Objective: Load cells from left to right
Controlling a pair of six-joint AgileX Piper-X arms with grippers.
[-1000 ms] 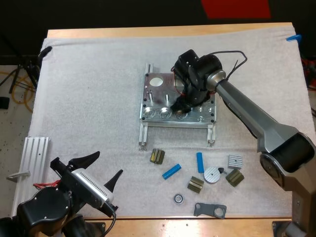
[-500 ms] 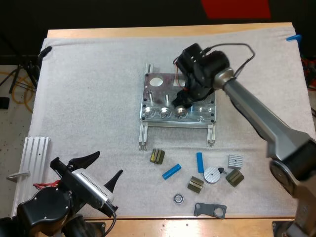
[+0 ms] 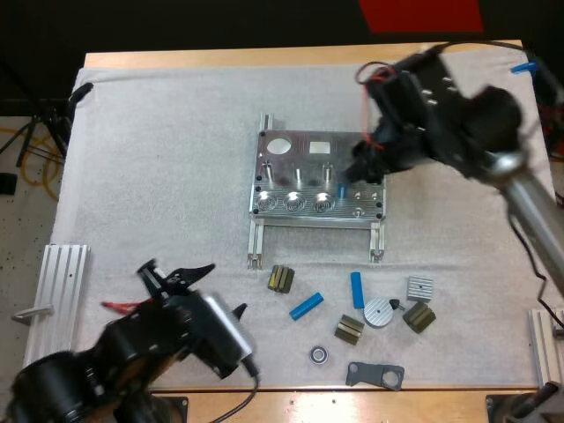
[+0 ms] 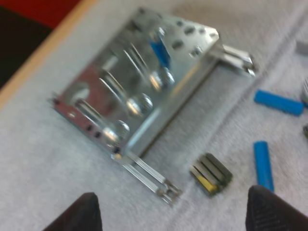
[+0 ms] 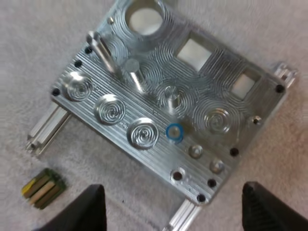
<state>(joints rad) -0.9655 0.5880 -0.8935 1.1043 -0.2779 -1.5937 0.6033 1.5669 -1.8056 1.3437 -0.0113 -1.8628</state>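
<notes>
Blue cell (image 3: 341, 189) standing in fixture (image 3: 291, 169), right end effector (image 3: 363, 166) withdrawn wide, left end effector (image 3: 216, 289) wide

The fixture (image 5: 219, 120) lies under the right gripper (image 5: 173, 195) (fingers apart, clear of it), a blue cell (image 5: 174, 132) standing in one hole, a dark part (image 5: 42, 187) beside its rail.
</notes>
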